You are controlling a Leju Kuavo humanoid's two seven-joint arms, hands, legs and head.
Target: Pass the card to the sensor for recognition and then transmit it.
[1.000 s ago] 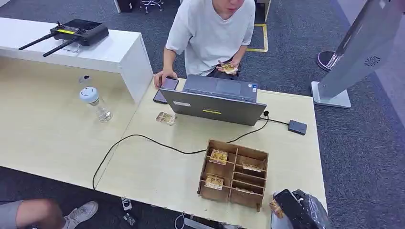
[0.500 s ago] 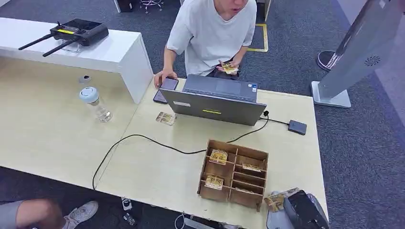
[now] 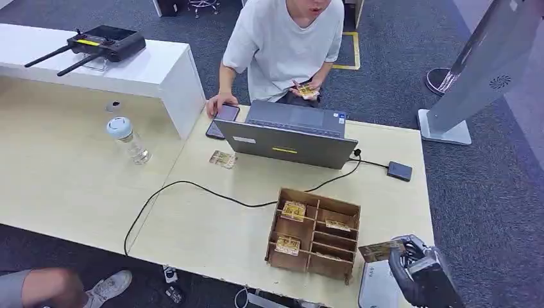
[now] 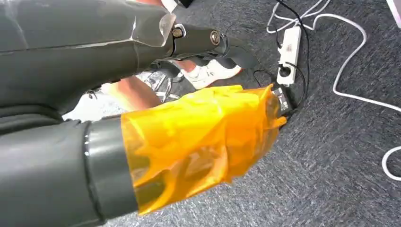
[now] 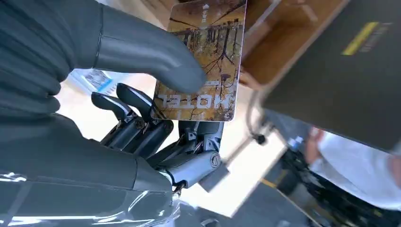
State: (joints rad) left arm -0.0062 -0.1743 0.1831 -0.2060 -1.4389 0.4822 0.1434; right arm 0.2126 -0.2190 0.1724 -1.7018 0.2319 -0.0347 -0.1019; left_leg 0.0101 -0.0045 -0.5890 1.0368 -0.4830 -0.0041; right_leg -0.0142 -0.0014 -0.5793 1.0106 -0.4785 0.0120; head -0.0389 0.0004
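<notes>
My right hand (image 3: pixel 420 274) is at the table's near right corner, pinching a brown hotel card (image 3: pixel 380 250) by one end. The card sticks out level toward the wooden box (image 3: pixel 287 258), just off its near right corner. In the right wrist view the thumb (image 5: pixel 142 53) presses on the card (image 5: pixel 208 42), with dark fingers (image 5: pixel 137 106) underneath it. The sensor (image 3: pixel 399 171), a small black box on a cable, lies farther back on the table's right side. My left hand (image 4: pixel 189 127) hangs over the floor with nothing in it, its thumb wrapped in orange film.
The wooden box holds several more cards (image 3: pixel 294 210) in its compartments. A laptop (image 3: pixel 289 138) stands behind it, and a person (image 3: pixel 285 38) sits there holding a card. A loose card (image 3: pixel 222 158), a phone (image 3: pixel 223 119), a bottle (image 3: pixel 128 139) and a black cable (image 3: pixel 192 186) are to the left.
My right hand has risen and moved slightly right and away from me, lifting the card from the table's edge up to the box's near right corner.
</notes>
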